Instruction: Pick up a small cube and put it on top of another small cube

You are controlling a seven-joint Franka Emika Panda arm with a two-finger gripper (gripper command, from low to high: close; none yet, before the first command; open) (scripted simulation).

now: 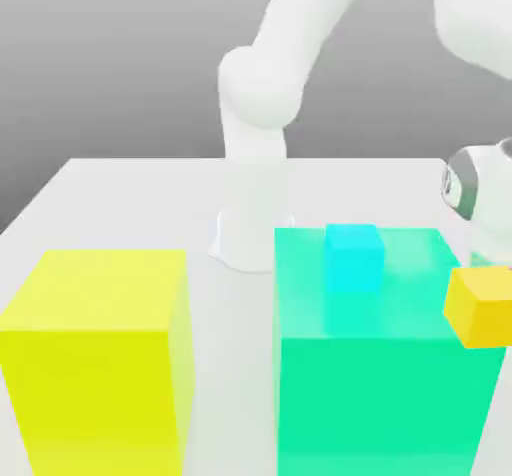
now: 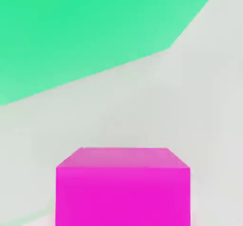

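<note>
1. The exterior view shows the white arm [image 1: 265, 84] bending over the white table [image 1: 130, 194]. Its gripper [image 1: 482, 244] hangs at the exterior view's right edge.
2. I cannot tell how far open the gripper is, or if it has hold of anything.
3. The hand view is where the small cube [image 2: 122, 187] is seen. It is bright pink and very close to the gripper, sitting on the table [image 2: 190, 101].
4. Past the pink cube, farther from the gripper, the hand view shows part of the big green cube [image 2: 71, 30].
5. The exterior view shows most of the big green cube [image 1: 385, 364], just beside the gripper, toward the exterior view's left.
6. A small cyan cube [image 1: 353, 257] sits on top of the big green cube, to the left of the gripper in the exterior view.
7. A small yellow cube [image 1: 482, 306] is seen right under the gripper. I cannot tell if they touch.
8. A big yellow cube [image 1: 95, 354] stands well apart from the gripper, on the far side of the green one.
</note>
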